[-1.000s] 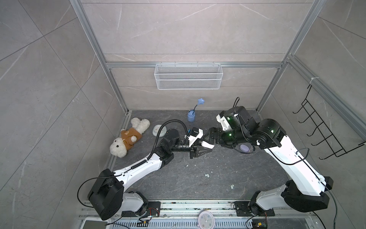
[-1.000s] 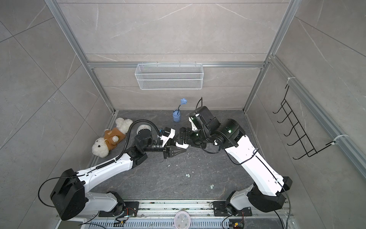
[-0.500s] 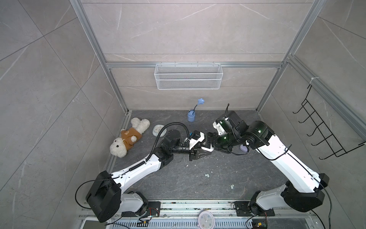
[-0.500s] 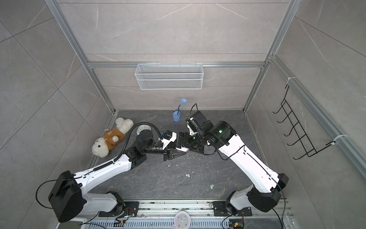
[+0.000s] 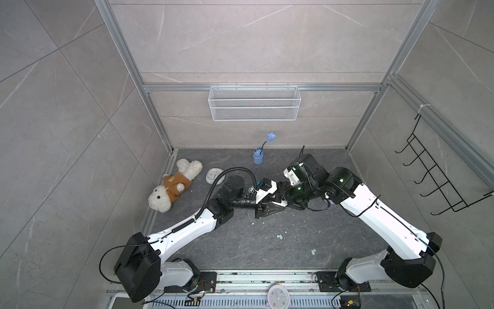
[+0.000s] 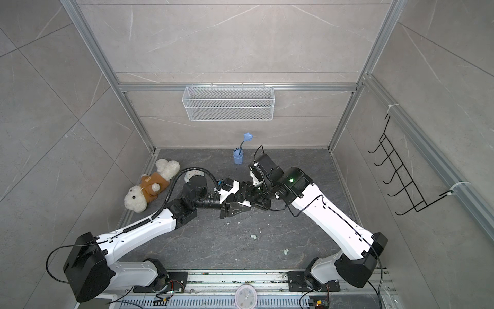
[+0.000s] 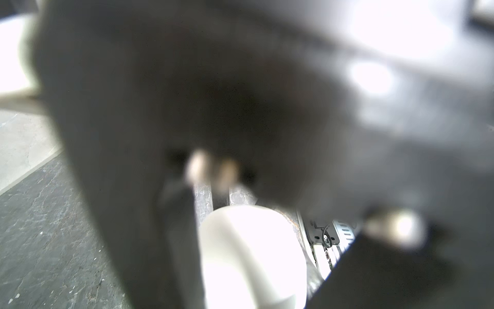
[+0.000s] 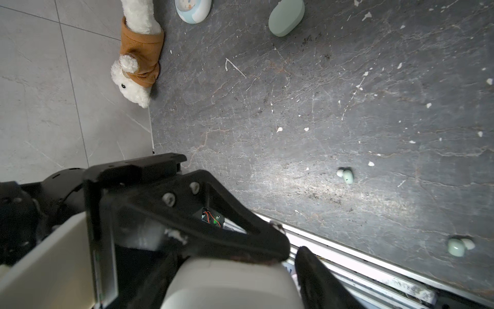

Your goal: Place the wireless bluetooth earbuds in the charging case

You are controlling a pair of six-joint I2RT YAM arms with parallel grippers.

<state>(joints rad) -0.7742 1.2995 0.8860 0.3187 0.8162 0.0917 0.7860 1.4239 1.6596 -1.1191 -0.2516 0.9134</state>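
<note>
Right wrist view: white charging case (image 8: 230,283) in mid-air, shared handling.
Shows the left gripper (image 5: 276,207) partly open, apparently gripping the white charging case, with one dark finger pressed along its top. Shows the right gripper (image 5: 290,196) reaching in from the opposite side, with one finger just beside the case; cannot tell whether closed on it or merely flanking it. Leaves two mint green earbuds (image 8: 346,176) loose on the dark floor (image 8: 267,107), well apart from each other and from a closed mint green case (image 8: 286,17). Reads as the case-handling step, probably a handover or a lid opening, with no bud picked up yet. Calls next for a firm hold from both sides and a raised lid, then a fine pinch on one tiny glossy bud.
</note>
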